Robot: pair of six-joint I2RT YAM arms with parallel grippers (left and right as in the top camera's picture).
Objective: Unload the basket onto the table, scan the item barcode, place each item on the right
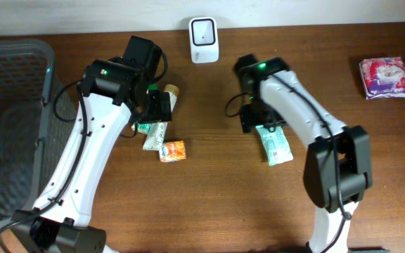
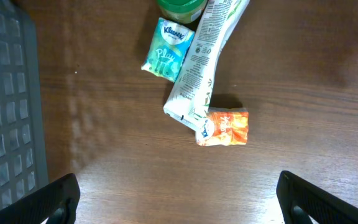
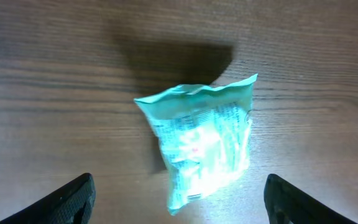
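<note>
Teal packet [image 3: 201, 140] lies flat on the wood table [image 1: 223, 204] under the right gripper [image 3: 179, 202], jaws spread wide, not holding it. Left gripper [image 2: 179, 202] is also wide open w/ nothing in it, above a Kleenex pack [image 2: 167, 56], white tube [image 2: 201, 62] & orange pack [image 2: 224, 127]. White scanner [image 1: 204, 40] at the back edge, nothing btw it and the packet. Grey basket [image 1: 13, 49] far left, pink pack [image 1: 385, 77] far right.

The small teal tissue pack [image 2: 168, 48] reads "Kleenex" and "Play"; print elsewhere is too small to read.
</note>
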